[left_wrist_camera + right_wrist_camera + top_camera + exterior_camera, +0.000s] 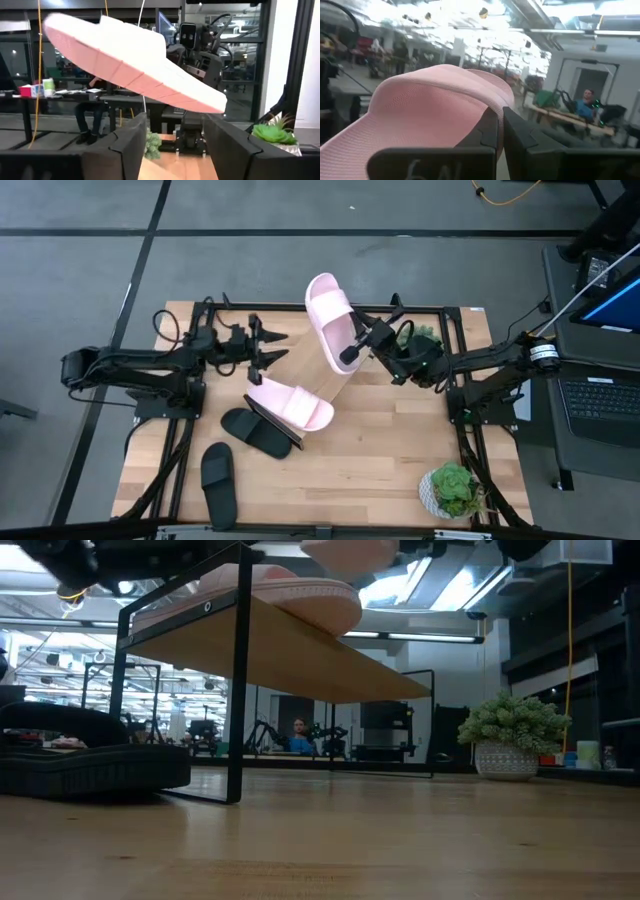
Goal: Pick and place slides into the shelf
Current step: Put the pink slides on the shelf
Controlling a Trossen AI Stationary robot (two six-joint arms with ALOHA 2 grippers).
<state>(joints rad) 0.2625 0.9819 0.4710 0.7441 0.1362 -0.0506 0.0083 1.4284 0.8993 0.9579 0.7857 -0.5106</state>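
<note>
My right gripper (352,352) is shut on a pale pink slide (330,318) and holds it in the air over the far part of the shelf (300,655). In the left wrist view this slide (135,65) shows its sole. The second pink slide (290,402) lies on the shelf's slanted board, strap up. One black slide (255,430) rests on the table partly under the shelf's near edge. The other black slide (218,483) lies flat nearer the near edge. My left gripper (265,345) hovers open left of the held slide and touches nothing. My right gripper pinches the pink slide between its two fingers at its side edge (492,117), just beside the wide strap (430,100). The fingers (520,137) come in roughly level from the table's right. The slide is lifted clear of the shelf and table, its far end tilted up.
A potted plant (452,488) stands at the near right corner of the table, and another bit of greenery (425,335) sits by the right arm. A black metal frame (300,308) runs around the tabletop. Bare wood lies right of the shelf.
</note>
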